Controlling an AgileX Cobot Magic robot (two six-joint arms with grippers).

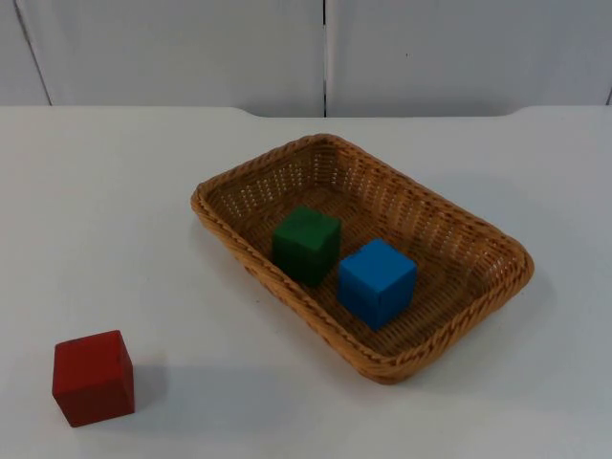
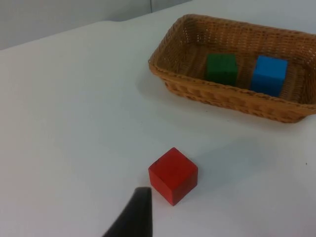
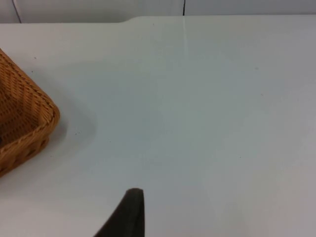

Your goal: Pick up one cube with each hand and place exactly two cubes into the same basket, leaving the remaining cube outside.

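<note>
A brown wicker basket (image 1: 430,215) lies at the middle of the white table, set at a slant. Inside it a green cube (image 1: 306,244) and a blue cube (image 1: 377,282) stand side by side, close together. A red cube (image 1: 93,377) rests alone on the table near the front left, well apart from the basket. In the left wrist view my left gripper (image 2: 133,217) hangs high above the table, well away from the red cube (image 2: 173,175), with the basket (image 2: 222,96), green cube (image 2: 221,68) and blue cube (image 2: 269,75) beyond. My right gripper (image 3: 126,215) hovers over bare table beside the basket's end (image 3: 24,123).
The table top (image 1: 115,210) is white and runs back to a grey partition wall (image 1: 191,48). Open surface lies to the left of the basket and to its right.
</note>
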